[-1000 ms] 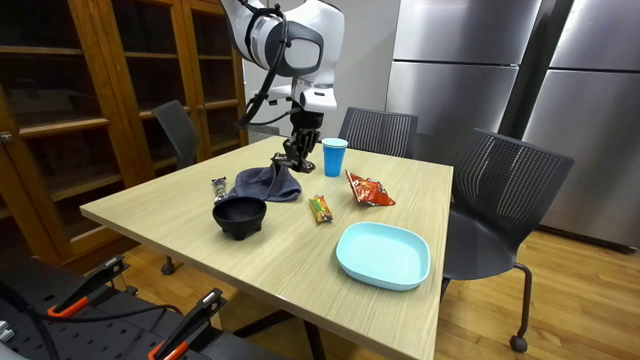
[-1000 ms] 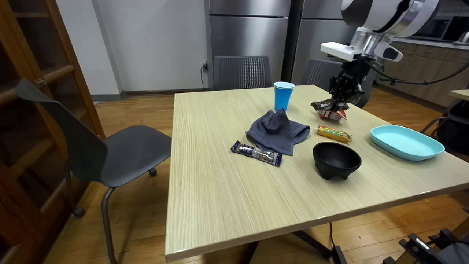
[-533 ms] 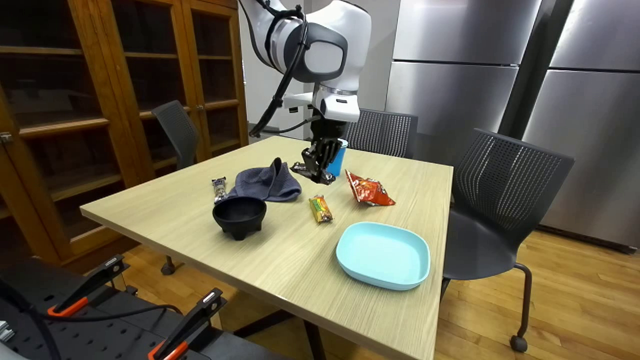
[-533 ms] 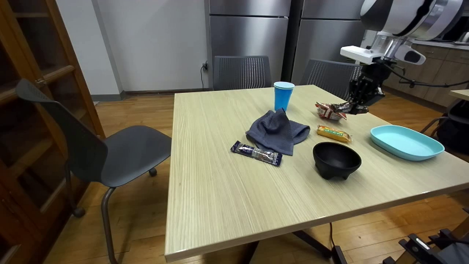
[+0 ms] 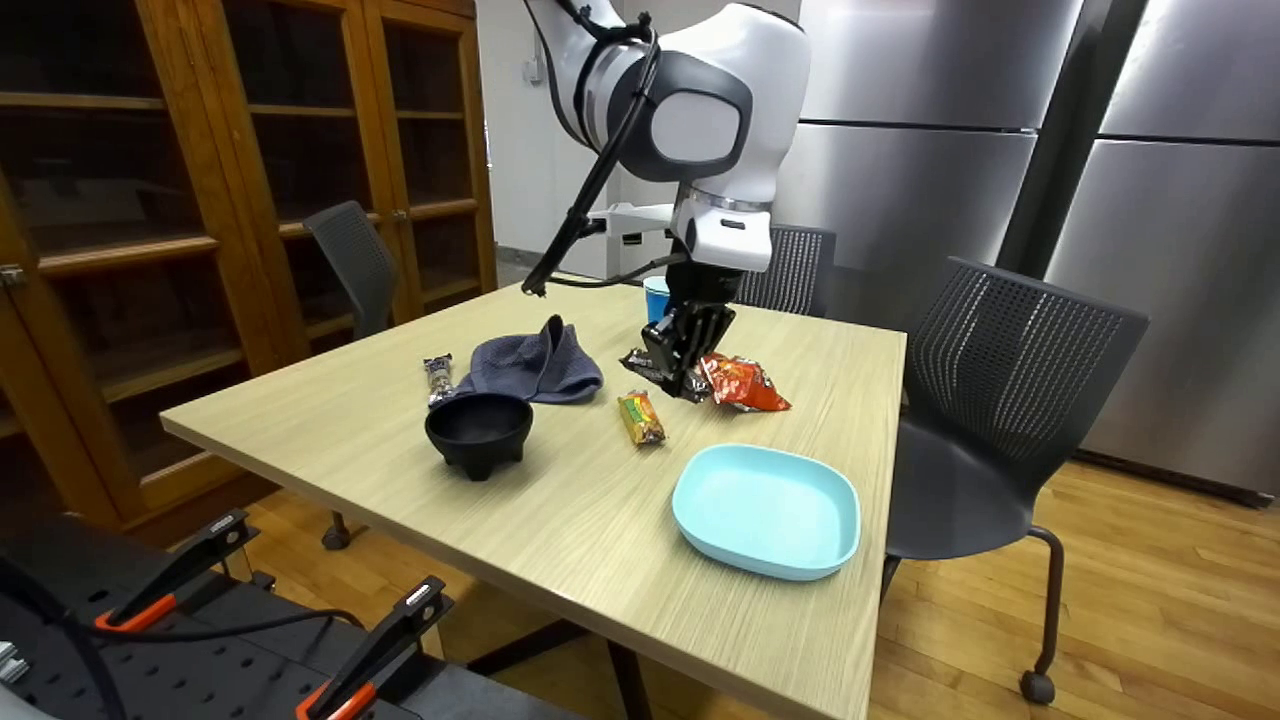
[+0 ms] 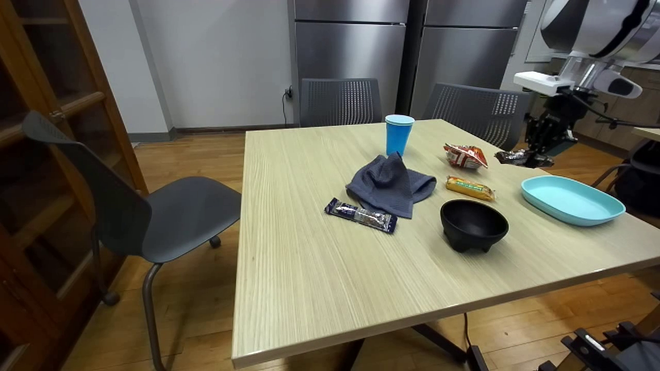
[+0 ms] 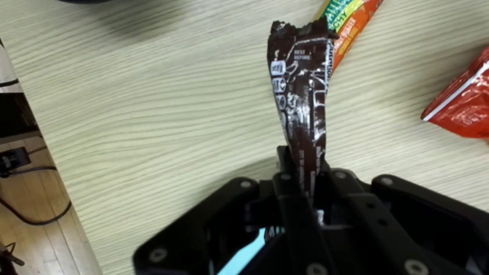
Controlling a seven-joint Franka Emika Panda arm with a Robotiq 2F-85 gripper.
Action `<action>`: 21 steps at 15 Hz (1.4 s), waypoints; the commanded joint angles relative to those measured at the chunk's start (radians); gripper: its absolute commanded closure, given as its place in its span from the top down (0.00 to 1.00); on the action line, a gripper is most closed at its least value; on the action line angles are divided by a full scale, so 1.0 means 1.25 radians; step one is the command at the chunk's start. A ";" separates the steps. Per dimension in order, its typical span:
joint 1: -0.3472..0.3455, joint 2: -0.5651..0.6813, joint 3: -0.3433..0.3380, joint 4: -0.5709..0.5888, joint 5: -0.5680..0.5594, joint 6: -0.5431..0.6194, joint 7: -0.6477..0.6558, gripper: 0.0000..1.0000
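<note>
My gripper (image 7: 303, 164) is shut on a dark brown wrapped bar (image 7: 301, 95) and holds it raised over the table. The bar sticks out beyond the fingers; its middle is hidden between them. In both exterior views the gripper (image 5: 684, 385) (image 6: 533, 158) hangs above the table near the red snack bag (image 5: 750, 385) (image 6: 465, 156). The yellow-orange wrapped bar (image 5: 641, 418) lies on the table in front of the held bar, and its end (image 7: 349, 30) shows in the wrist view. The light blue tray (image 5: 767, 510) (image 6: 572, 200) lies nearby; part of it (image 7: 244, 254) shows behind the gripper.
A black footed bowl (image 5: 480, 430), a crumpled grey-blue cloth (image 6: 389, 185) and a dark blue wrapped bar (image 6: 361, 215) lie on the wooden table (image 6: 309, 288). Blue cups (image 6: 398, 136) stand farther back. Chairs (image 5: 1000, 400) (image 6: 191, 221) stand around the table edges.
The gripper has moved with the brown bar toward the light blue tray, and lower in the views. The things on the table have not moved.
</note>
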 commanded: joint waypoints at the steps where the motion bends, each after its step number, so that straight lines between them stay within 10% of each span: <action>1: -0.034 -0.017 -0.006 -0.016 0.038 -0.007 0.003 0.03; 11: -0.004 -0.010 -0.109 -0.021 -0.092 -0.013 0.198 0.03; 21: -0.020 0.042 -0.097 0.017 -0.110 -0.009 0.303 0.03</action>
